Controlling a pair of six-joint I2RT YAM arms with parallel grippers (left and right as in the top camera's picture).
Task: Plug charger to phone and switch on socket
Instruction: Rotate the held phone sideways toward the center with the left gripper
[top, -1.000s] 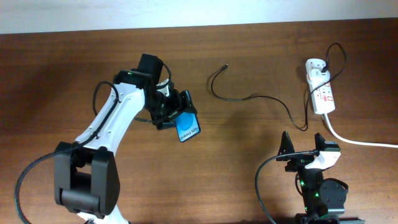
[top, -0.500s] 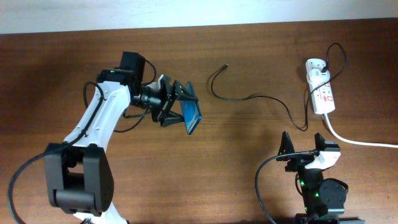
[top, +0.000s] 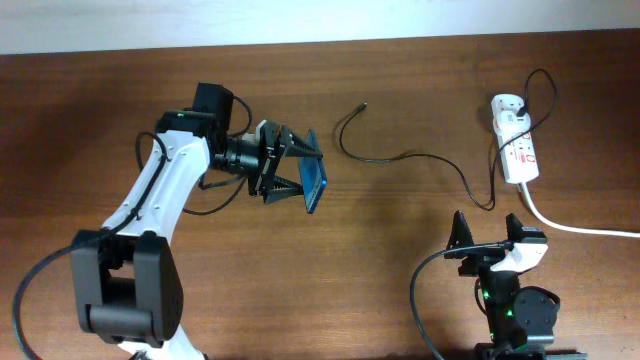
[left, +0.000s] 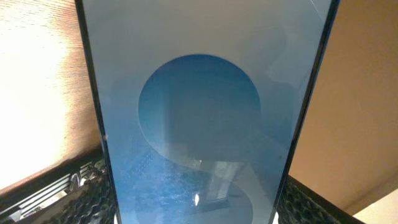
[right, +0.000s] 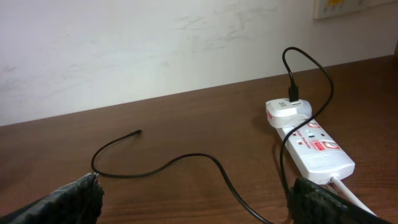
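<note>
My left gripper (top: 288, 168) is shut on the phone (top: 313, 184) and holds it on edge above the table's middle left. In the left wrist view the phone's blue screen (left: 205, 124) fills the frame between the two fingers. The charger, a thin black cable (top: 420, 158), lies on the table with its tip (top: 364, 104) at the far middle and runs to a white plug (top: 506, 104) in the socket (top: 518, 145) at the far right. The right wrist view shows the cable (right: 186, 158) and the socket (right: 314, 146) too. My right gripper (top: 489, 232) is open and empty near the front right.
A thick white cable (top: 570, 224) leaves the socket toward the right edge. A pale wall (right: 155, 43) stands behind the table's far edge.
My left gripper has risen and turned the phone from tilted screen-up to standing on edge. The right arm has not moved.
</note>
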